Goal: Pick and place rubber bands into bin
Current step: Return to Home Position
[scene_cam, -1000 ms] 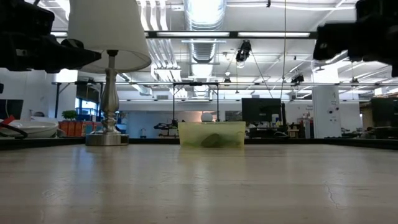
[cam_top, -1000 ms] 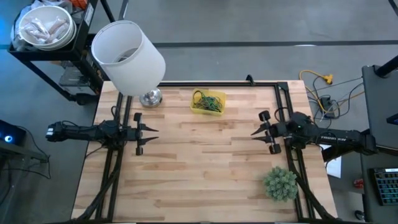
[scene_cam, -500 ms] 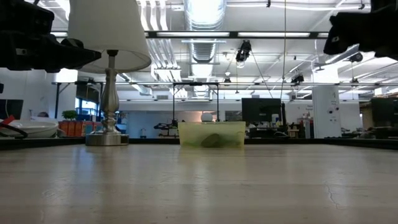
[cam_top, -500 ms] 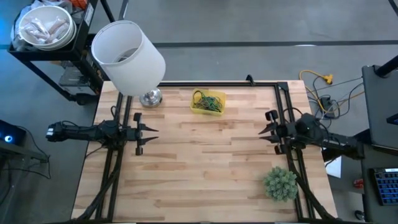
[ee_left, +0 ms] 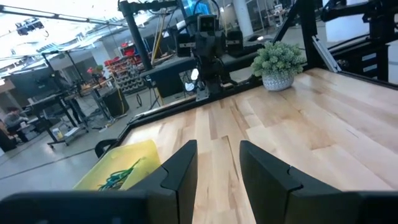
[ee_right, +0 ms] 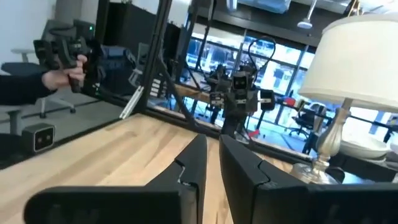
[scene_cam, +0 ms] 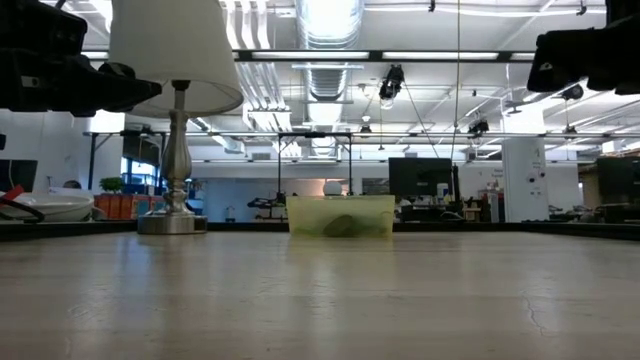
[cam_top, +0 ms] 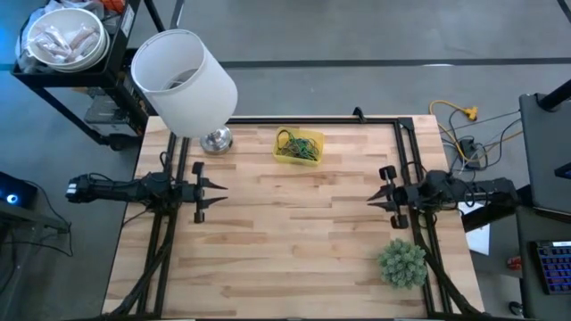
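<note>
The yellow bin stands at the far middle of the wooden table, with a tangle of green and dark rubber bands lying in it; it also shows in the low view and the left wrist view. My left gripper hovers at the table's left side, pointing level toward the right, open and holding nothing. My right gripper hovers at the right side, pointing toward the left. Only a narrow gap parts its fingers, with nothing between them.
A lamp with a big white shade stands on its metal base at the far left corner. A small potted plant sits near the right front. Beyond the table a person's hand holds a dark device.
My right arm has folded back, and its gripper has drawn a little toward the table's right and near edges, staying high above the table. The bin and the rubber bands in it have not moved.
</note>
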